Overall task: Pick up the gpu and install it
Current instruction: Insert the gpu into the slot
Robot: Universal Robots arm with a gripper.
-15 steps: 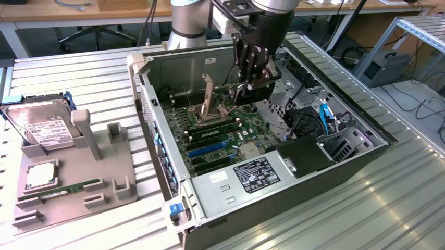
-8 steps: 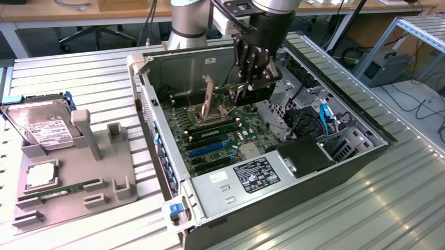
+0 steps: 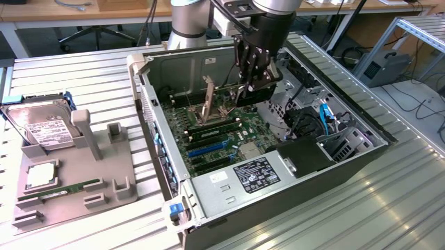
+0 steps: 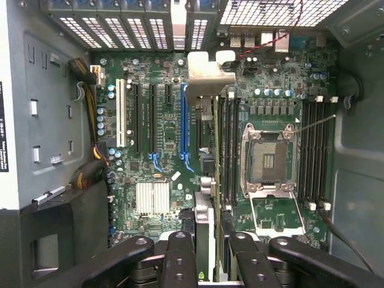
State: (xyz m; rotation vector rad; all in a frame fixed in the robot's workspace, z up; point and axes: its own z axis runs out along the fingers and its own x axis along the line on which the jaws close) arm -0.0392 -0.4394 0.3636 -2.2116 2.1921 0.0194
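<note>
My gripper (image 3: 255, 87) reaches down into the open computer case (image 3: 161, 130) and is shut on the gpu (image 3: 208, 100), a thin dark card with a long beige bracket on one end. The card hangs edge-down above the green motherboard (image 3: 221, 136). In the wrist view the gpu (image 4: 207, 75) runs edge-on from between the black fingers (image 4: 180, 258) to its bracket by the rear slot openings. There it lines up just beside the long blue slot (image 4: 183, 120). Whether its edge touches the board I cannot tell.
A grey fixture (image 3: 70, 203) on the exterior view's left holds a hard drive (image 3: 43, 127), a processor chip (image 3: 40, 175) and a green RAM stick (image 3: 59, 191). Inside the case are the power supply (image 3: 254, 174), a blue cable (image 3: 323, 115), the open processor socket (image 4: 268, 157) and black memory slots (image 4: 315, 153).
</note>
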